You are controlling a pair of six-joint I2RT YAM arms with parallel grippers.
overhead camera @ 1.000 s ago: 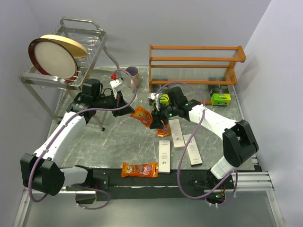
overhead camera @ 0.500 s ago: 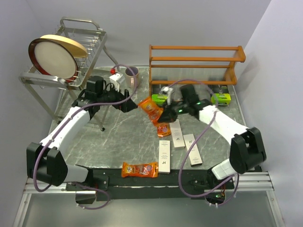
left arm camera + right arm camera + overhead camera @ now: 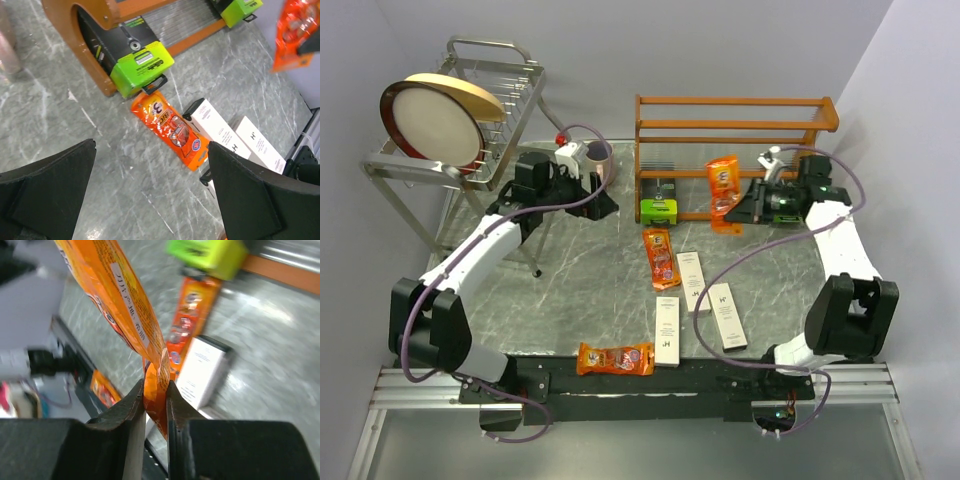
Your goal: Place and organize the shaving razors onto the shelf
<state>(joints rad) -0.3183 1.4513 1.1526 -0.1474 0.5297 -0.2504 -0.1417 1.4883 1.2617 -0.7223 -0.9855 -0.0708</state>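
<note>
Right tool (image 3: 155,399) around orange packet (image 3: 116,296)

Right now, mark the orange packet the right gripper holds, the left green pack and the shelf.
held orange packet (image 3: 723,180), top view, middle of its face.
left green pack (image 3: 660,209), top view, green top face.
shelf (image 3: 735,102), top view, top rail.

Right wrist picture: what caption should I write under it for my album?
Right gripper pinching an orange razor packet above the marble table.
</note>
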